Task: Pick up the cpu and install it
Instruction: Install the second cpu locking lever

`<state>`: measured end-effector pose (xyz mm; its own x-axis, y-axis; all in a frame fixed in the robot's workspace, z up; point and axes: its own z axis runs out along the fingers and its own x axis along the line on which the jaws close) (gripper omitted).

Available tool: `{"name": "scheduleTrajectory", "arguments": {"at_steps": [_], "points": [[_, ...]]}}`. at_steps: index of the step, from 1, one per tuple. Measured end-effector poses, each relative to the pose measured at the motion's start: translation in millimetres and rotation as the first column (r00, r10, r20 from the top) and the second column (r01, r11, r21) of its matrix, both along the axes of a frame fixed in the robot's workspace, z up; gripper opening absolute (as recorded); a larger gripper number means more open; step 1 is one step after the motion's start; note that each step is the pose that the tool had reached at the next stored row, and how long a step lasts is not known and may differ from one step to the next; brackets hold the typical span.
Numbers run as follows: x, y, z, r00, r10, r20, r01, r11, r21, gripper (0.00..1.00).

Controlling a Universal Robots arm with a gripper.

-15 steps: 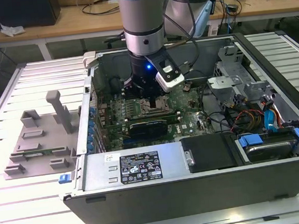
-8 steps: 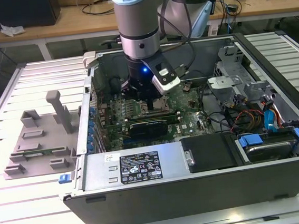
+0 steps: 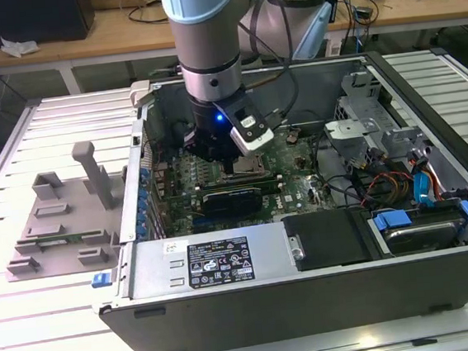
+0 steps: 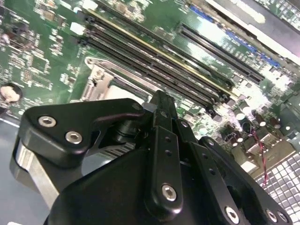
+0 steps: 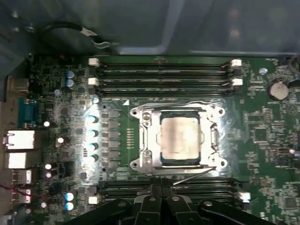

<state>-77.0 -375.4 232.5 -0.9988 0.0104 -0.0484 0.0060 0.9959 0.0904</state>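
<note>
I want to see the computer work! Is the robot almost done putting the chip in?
Nearly. The cpu already lies in its socket on the motherboard, so pickup and placing look done. The gripper hovers just beside it, holding nothing visible. Whether the socket's latch is locked down, I can't tell.

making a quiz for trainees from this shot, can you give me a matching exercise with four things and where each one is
Things
1. cpu
2. grey plastic fixture
3. black expansion card
4. gripper

Places
A. on the slatted table outside the computer case, at the exterior view's left
B. seated in the metal-framed socket on the green motherboard
C. above the socket, inside the open case
D. standing across the motherboard, nearer the exterior camera than the socket

Pairs: 1-B, 2-A, 3-D, 4-C
</note>
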Motion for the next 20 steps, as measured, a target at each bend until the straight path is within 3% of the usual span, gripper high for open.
{"name": "scheduleTrajectory", "arguments": {"at_steps": [5,11,20], "points": [[-1.3,-3.2,-4.7,1.0,-0.001,0.0,0.001,1.0,0.0011,0.11],[-2.0,-6.9,-8.4,1.0,-0.002,0.0002,0.002,0.9993,0.0381,0.11],[-6.7,-14.5,-17.0,1.0,-0.001,0.0005,0.001,0.9976,0.0688,0.11]]}}
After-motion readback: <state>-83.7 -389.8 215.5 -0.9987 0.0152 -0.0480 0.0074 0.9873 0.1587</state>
